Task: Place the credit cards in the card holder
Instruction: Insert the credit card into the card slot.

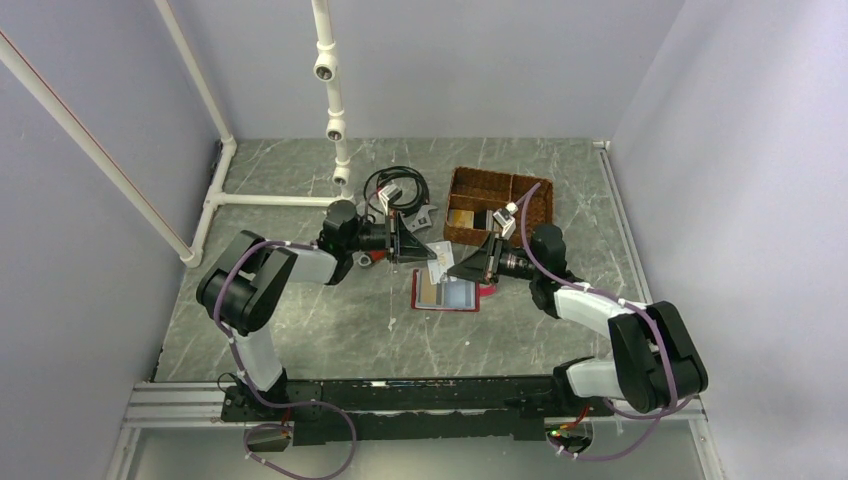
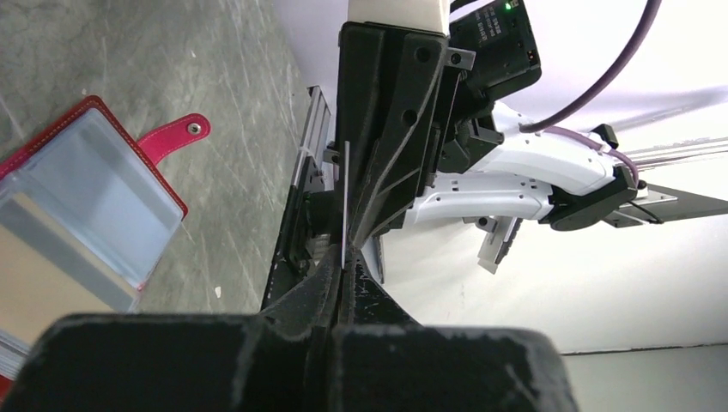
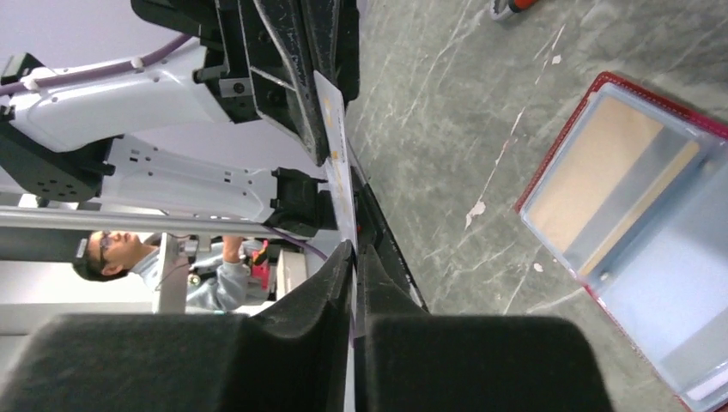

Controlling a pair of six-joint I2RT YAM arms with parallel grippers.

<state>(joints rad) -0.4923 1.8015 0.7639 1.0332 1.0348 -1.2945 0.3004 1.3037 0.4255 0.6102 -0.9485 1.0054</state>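
The card holder lies open on the table, dark red with clear pockets and a snap tab. A tan card sits in one pocket. Above its far edge, a white credit card stands on edge between both grippers. My left gripper is shut on one end of this card. My right gripper faces it from the other side, with its jaws shut on the card's other end.
A brown wicker basket with more cards in it stands behind the right gripper. A coiled black cable lies behind the left gripper. White pipe framing runs along the back left.
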